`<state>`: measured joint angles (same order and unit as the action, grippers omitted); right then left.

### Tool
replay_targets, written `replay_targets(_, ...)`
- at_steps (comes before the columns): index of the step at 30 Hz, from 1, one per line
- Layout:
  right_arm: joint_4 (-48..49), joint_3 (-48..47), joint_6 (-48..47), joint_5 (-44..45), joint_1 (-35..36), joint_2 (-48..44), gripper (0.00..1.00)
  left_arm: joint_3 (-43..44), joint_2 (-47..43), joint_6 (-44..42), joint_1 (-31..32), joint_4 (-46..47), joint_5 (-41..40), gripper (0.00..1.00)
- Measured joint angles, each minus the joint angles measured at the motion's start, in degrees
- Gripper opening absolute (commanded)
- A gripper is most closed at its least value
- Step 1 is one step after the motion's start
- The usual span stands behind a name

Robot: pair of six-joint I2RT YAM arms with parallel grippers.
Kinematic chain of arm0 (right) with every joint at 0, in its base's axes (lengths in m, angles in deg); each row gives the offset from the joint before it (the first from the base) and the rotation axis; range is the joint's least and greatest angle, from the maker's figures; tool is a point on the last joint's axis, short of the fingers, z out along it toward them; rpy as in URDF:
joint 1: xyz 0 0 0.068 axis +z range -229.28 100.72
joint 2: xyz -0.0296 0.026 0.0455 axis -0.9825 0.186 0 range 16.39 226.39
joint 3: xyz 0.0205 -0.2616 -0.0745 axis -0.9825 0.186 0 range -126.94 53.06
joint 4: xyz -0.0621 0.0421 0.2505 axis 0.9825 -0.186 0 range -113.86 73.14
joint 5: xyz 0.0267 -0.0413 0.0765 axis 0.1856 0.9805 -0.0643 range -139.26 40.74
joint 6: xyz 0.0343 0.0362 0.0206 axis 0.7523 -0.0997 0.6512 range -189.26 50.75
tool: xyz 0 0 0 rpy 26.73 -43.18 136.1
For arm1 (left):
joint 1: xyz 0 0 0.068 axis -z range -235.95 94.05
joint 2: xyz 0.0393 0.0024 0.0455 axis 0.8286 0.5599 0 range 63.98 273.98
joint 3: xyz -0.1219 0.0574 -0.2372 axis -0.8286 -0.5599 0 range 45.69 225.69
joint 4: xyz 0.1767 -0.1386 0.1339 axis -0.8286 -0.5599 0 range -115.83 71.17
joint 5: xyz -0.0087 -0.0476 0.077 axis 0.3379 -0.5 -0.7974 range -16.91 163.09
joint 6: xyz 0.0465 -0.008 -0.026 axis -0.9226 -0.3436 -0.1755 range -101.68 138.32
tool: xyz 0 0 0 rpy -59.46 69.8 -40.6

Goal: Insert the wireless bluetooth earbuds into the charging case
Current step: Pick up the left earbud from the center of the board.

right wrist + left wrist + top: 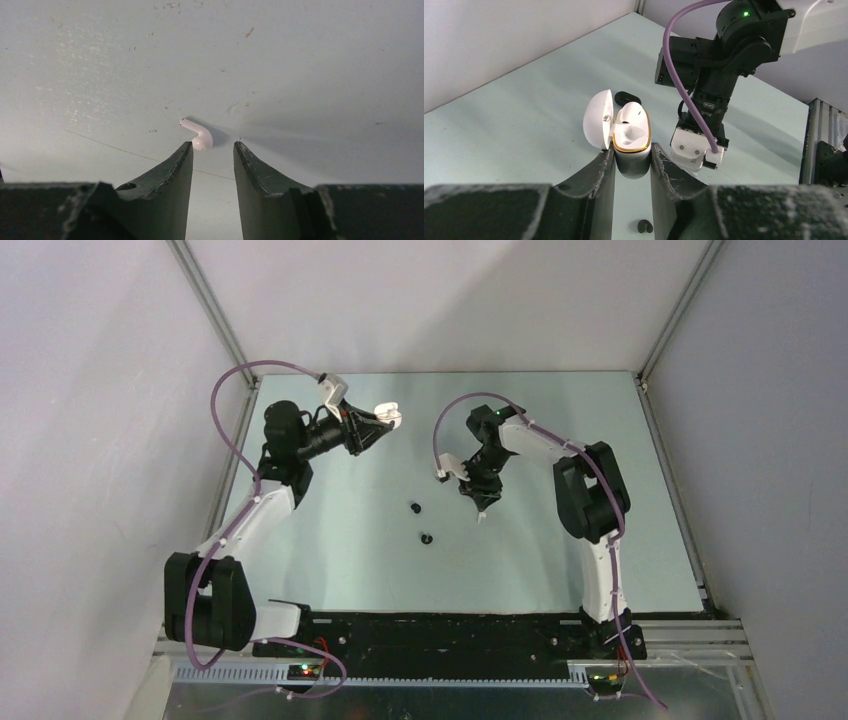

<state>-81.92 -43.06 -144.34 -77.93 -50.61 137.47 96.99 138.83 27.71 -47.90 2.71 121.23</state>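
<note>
My left gripper (632, 150) is shut on the white charging case (631, 142) and holds it above the table with its lid (598, 119) swung open to the left. One white earbud (629, 112) sits in the far socket; the near socket shows empty. In the top view this gripper (375, 427) is at the back left. My right gripper (212, 146) points down at the table, open, with nothing between its fingers. A white earbud (199, 135) lies on the table just ahead of its left fingertip (186, 150). Two black earbuds (414, 507) (427, 538) lie mid-table.
A dark rounded object (626, 95) lies on the table right behind the held case. The right arm's wrist (719, 80) hangs close to the case, to its right. The enclosure's white walls (100, 390) and metal frame posts (215, 315) bound the table (330, 540).
</note>
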Motion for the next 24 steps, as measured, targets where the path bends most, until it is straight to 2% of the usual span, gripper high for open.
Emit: replay_targets(24, 1.40, 4.37, -2.99, 3.39, 0.94, 0.22, 0.39, -0.96, -0.68, 0.02, 0.00, -0.90, -0.48, 0.00)
